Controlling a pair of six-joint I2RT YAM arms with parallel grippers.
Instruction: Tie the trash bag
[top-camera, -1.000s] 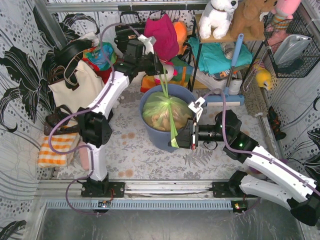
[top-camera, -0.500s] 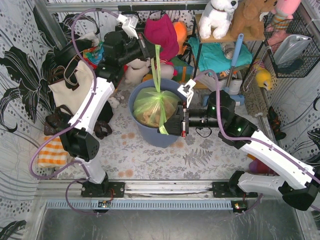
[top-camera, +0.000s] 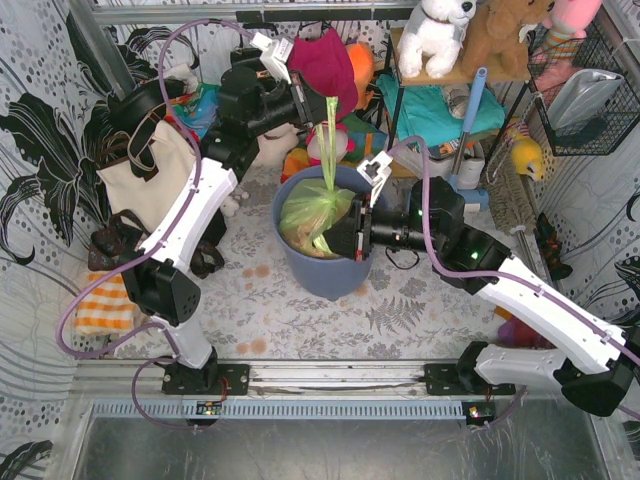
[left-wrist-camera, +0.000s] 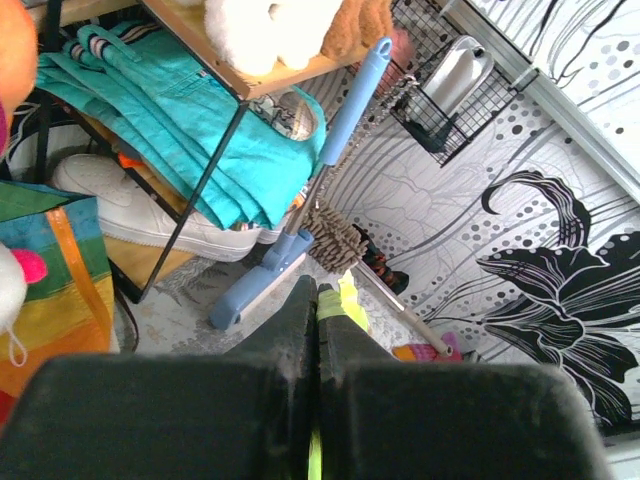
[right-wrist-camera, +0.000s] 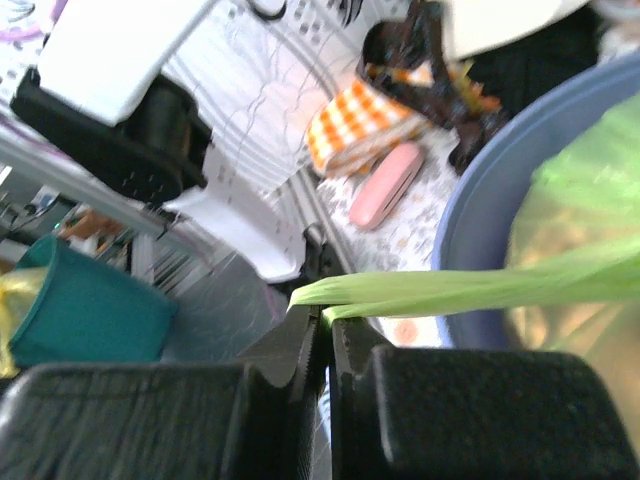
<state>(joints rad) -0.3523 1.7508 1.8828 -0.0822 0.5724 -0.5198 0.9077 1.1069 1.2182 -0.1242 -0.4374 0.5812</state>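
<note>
Trash bag (top-camera: 312, 212) fills bin (top-camera: 325, 277) on floral-print tabletop (top-camera: 400, 322).

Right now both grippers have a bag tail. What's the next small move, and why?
Probably bring the right gripper's tail up to the left gripper's to tie the bag. The left gripper is shut on one green tail rising from the trash bag. The right gripper is shut on the second tail, over the bin.

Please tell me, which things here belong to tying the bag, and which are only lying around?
Belong to the job: trash bag, left gripper, right gripper, each shut on a green tail of the bag.
Only lying about: cream tote bag, white plush toy, orange checked cloth, blue-handled broom. The blue-grey bin merely holds the bag.
</note>
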